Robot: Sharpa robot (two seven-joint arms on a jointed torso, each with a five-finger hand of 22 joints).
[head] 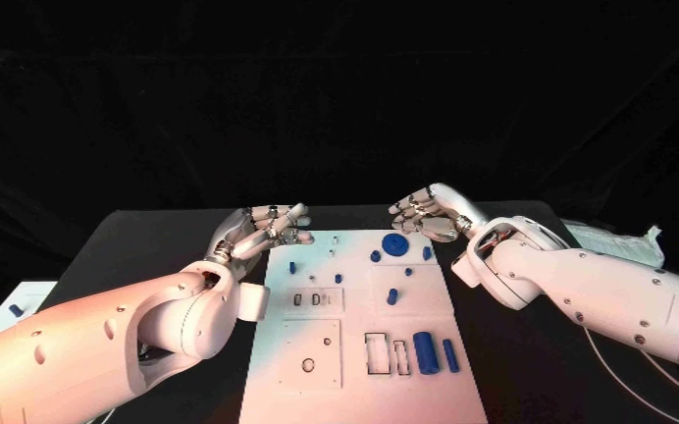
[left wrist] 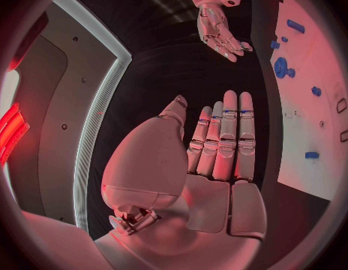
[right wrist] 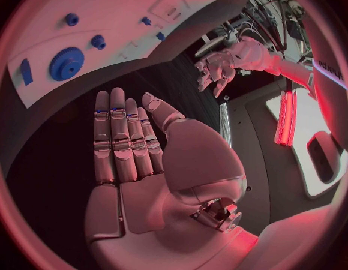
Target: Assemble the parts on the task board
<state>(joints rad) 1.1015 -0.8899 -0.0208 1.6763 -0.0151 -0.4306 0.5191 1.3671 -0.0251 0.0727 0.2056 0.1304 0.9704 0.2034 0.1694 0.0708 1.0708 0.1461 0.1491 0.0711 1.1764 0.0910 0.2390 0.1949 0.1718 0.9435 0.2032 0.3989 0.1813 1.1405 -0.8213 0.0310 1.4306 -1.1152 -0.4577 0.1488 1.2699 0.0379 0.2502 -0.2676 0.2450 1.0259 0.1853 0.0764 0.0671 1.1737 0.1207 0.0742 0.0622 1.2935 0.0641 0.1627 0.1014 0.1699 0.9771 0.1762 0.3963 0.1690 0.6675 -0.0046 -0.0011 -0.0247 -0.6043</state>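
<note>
Both hands, the left hand [head: 265,231] and right hand [head: 432,216], hover wide and empty at the far corners of the task board [head: 319,380], so we reach (slowly) for the blue gear [head: 396,244] near its far edge.

The task board [head: 319,365] looks like smooth matt white plastic, its blue parts [head: 425,353] like plain matt plastic; the toothed blue gear [right wrist: 66,63] has a ridged rim. Both the left hand [head: 262,231] and right hand [head: 432,213] look like pale white plastic with shiny metal joints. The arms' white shells [head: 595,287] are glossy plastic, the table [head: 141,247] matt black
</note>
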